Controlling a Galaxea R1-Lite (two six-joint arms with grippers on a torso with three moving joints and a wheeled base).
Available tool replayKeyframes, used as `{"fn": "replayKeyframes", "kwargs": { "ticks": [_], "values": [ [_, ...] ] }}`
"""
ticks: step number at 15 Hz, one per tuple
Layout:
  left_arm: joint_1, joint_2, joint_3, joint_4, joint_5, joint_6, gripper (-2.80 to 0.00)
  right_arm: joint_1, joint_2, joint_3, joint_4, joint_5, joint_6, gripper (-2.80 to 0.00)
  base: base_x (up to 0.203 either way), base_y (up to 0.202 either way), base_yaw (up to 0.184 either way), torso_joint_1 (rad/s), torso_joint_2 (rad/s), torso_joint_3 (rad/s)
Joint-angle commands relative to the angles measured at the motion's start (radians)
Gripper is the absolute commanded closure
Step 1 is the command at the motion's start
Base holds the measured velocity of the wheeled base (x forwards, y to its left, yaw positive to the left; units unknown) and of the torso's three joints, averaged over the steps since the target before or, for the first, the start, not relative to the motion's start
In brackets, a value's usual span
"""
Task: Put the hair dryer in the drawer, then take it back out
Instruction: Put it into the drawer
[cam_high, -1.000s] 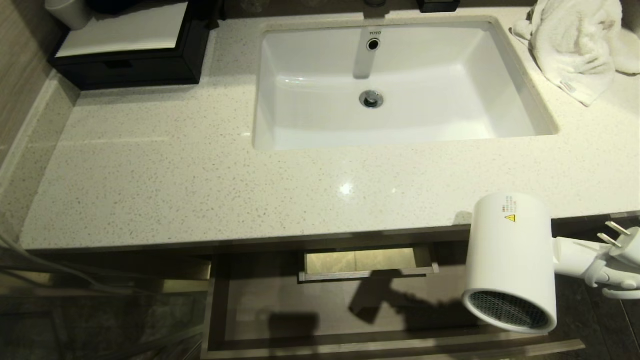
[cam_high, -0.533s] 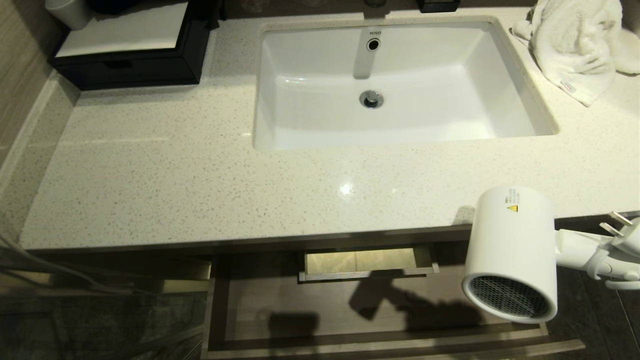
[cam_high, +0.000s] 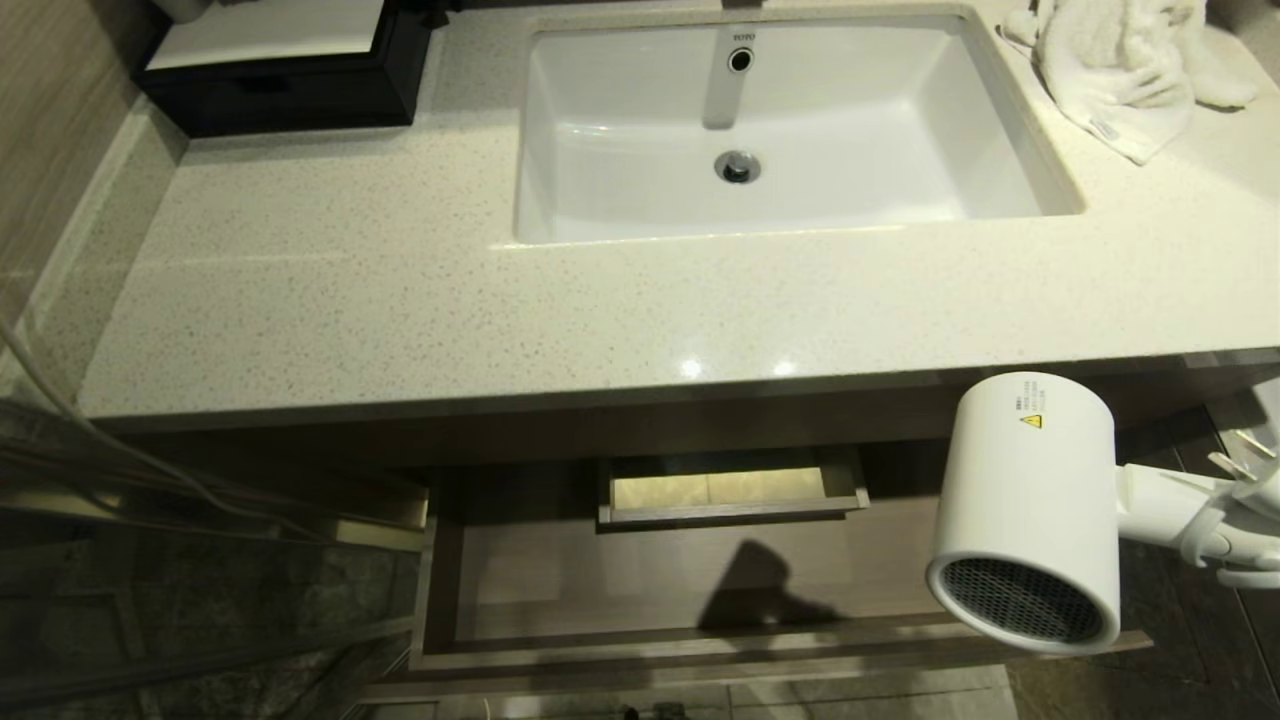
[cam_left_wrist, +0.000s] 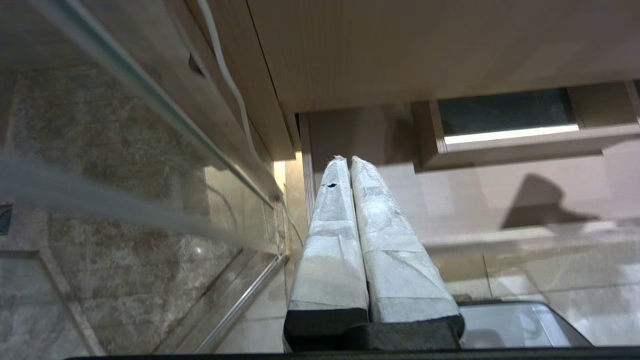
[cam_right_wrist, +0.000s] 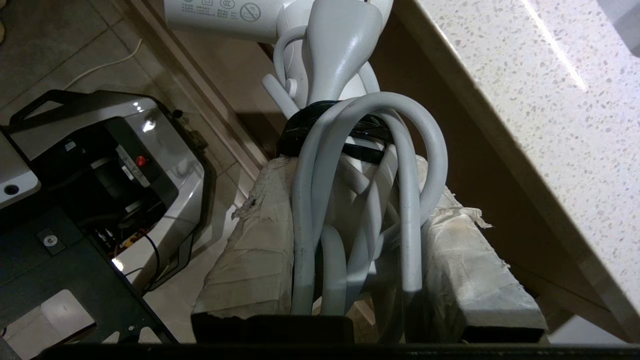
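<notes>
Since the earlier frame the whole head view has tipped downward — countertop (cam_high: 400, 300) and sink (cam_high: 780, 130) sit higher in it, and more of the drawer (cam_high: 640, 590) shows. Against that shift, the hair dryer (cam_high: 1030, 500) has kept about the same place in the frame, at about 4 o'clock in the head view, hanging over the right end of the open drawer. Its barrel points toward the camera, the grille facing out and the yellow warning label on top; its handle sticks out toward 3 o'clock.

In the right wrist view the right gripper (cam_right_wrist: 350, 215) has its tape-wrapped fingers (cam_right_wrist: 250, 250) partly closed on the dryer's handle and the looped cord (cam_right_wrist: 400, 150) bundled against it — the dryer is held off the drawer floor, not resting on anything. The plug (cam_high: 1240, 465) shows at the head view's right edge.

Pulled out below the counter, the drawer has a boxed cut-out (cam_high: 725, 490) at its back. The left gripper (cam_left_wrist: 347, 165) sits parked low beside the drawer's left end, its wrapped fingers pressed together, holding nothing. A white towel (cam_high: 1110, 60) lies at 1 o'clock, a black box (cam_high: 290, 70) at 11.
</notes>
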Motion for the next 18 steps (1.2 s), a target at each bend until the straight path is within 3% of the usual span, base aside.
{"fn": "replayKeyframes", "kwargs": {
  "ticks": [1,6,18],
  "values": [
    [0.0,0.0,0.001,0.0,0.0,0.0,0.0,0.0,-0.016,0.009,0.005,0.003,-0.004,0.0,0.0,0.0,0.0,-0.32,0.13,-0.198],
    [0.0,0.0,0.002,0.0,0.0,-0.001,0.0,0.0,-0.031,0.037,-0.038,0.003,0.074,0.0,0.0,0.0,0.0,-0.312,0.08,-0.229],
    [0.0,0.0,0.002,0.0,0.0,0.0,0.0,-0.002,-0.045,0.095,-0.107,-0.003,0.116,0.0,0.0,0.0,0.0,-0.258,-0.03,-0.284]
  ]
}}
